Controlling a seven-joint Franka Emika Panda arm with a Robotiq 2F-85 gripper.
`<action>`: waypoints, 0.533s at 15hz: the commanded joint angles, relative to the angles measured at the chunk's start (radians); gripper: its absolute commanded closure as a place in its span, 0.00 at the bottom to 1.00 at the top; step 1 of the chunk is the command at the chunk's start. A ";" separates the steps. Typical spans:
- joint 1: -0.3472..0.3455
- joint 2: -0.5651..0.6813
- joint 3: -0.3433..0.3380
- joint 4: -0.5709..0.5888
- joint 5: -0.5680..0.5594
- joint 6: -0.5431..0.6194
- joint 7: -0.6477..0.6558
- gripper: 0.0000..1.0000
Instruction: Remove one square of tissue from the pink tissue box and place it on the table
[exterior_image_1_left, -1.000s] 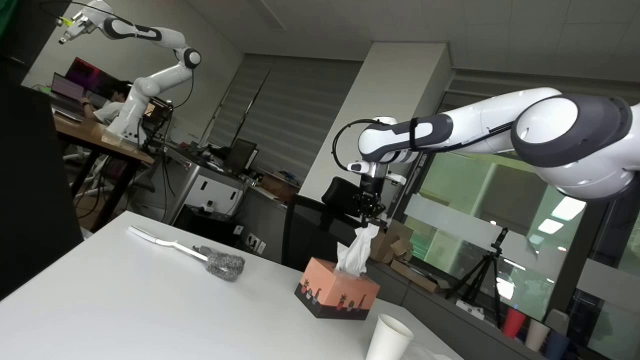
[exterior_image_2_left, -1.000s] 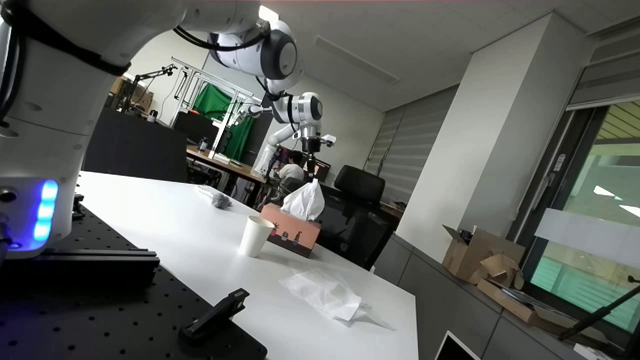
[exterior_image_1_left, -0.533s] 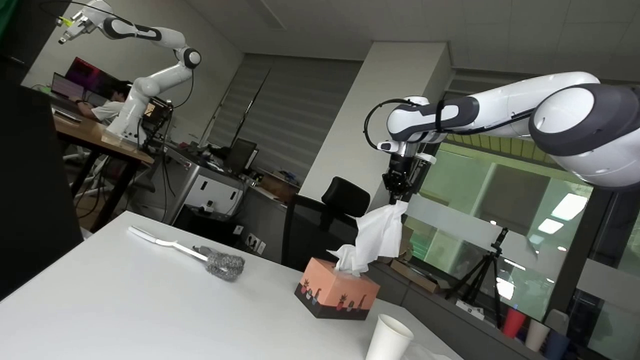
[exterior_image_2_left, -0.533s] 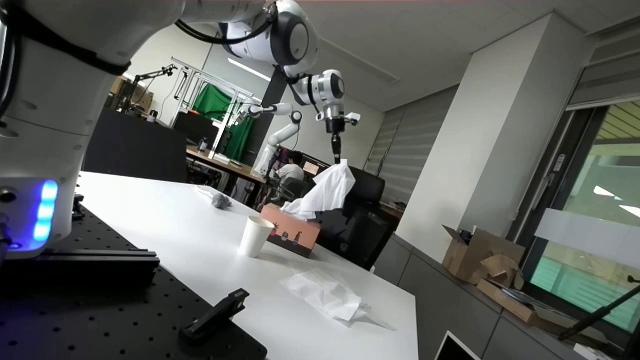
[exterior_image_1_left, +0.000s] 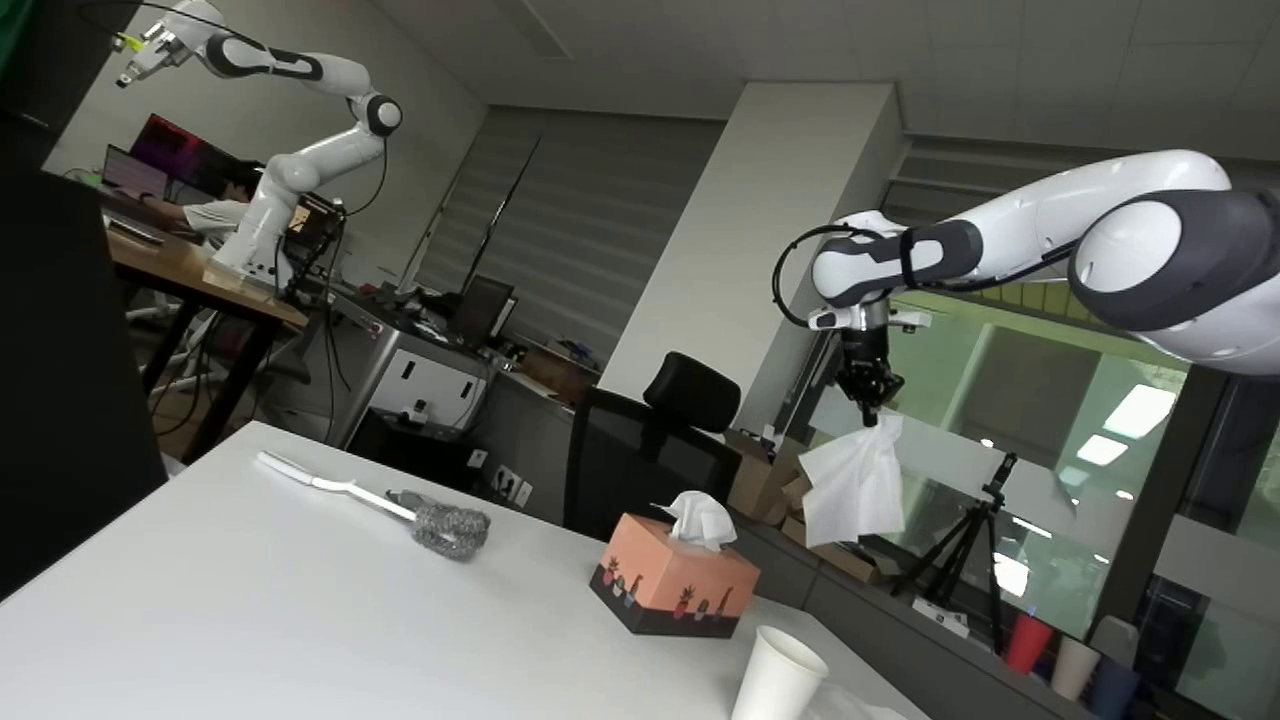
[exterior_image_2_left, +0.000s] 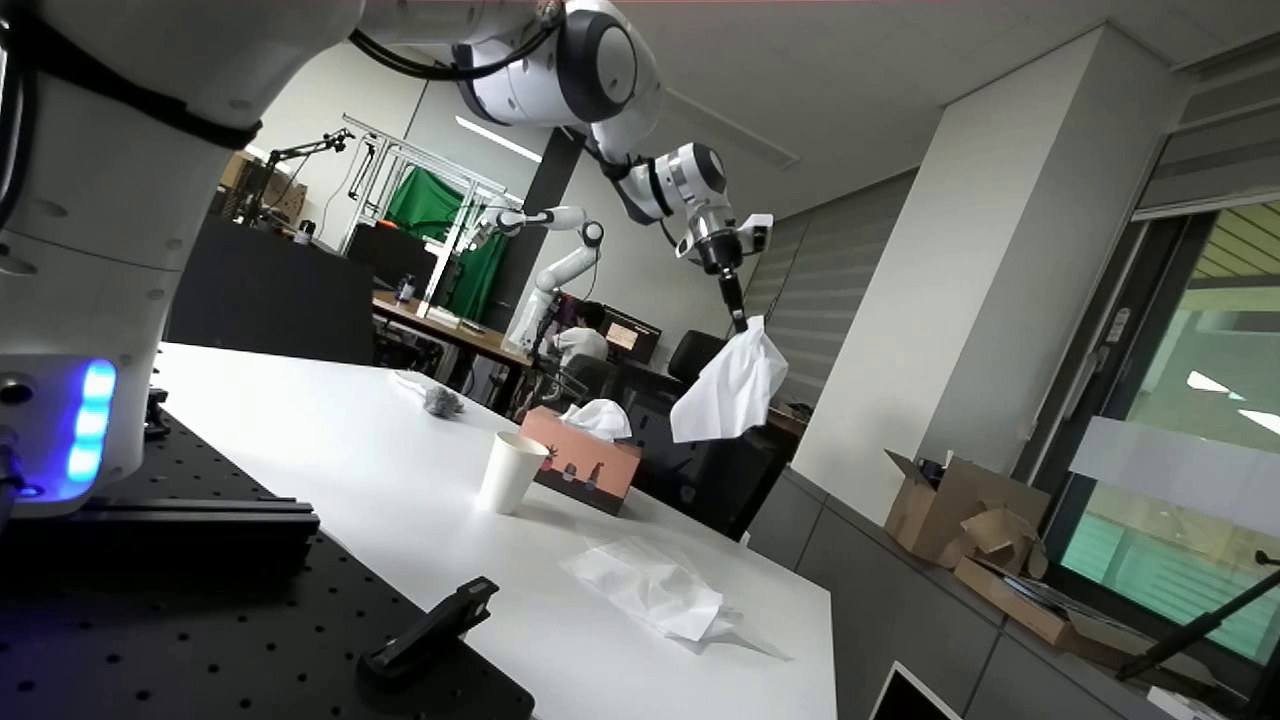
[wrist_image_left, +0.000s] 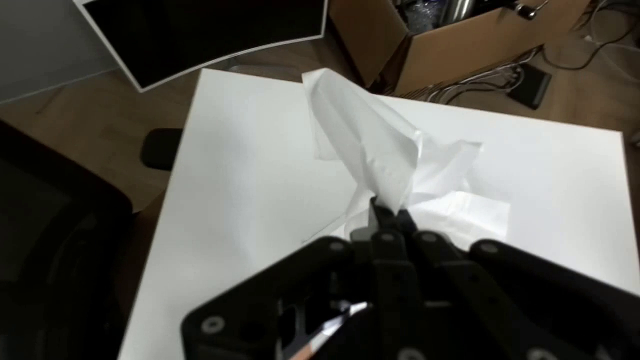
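Pinching tissue near its top, gripper clenched on it; tissue dangles right of centre in both exterior views, apart from pink box; releasing too near edge of table may let it slip off; swaying may fold it onto loose tissue

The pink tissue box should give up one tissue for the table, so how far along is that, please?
Looks done: one tissue hangs free of the pink tissue box. In hand: the tool grips it in mid-air. Left: laying it on the table and letting go.
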 joint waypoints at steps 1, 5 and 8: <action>-0.037 0.070 -0.017 -0.017 -0.029 -0.036 -0.127 1.00; -0.102 0.189 0.022 -0.033 0.009 -0.003 -0.304 1.00; -0.124 0.289 0.042 -0.007 0.048 -0.051 -0.422 1.00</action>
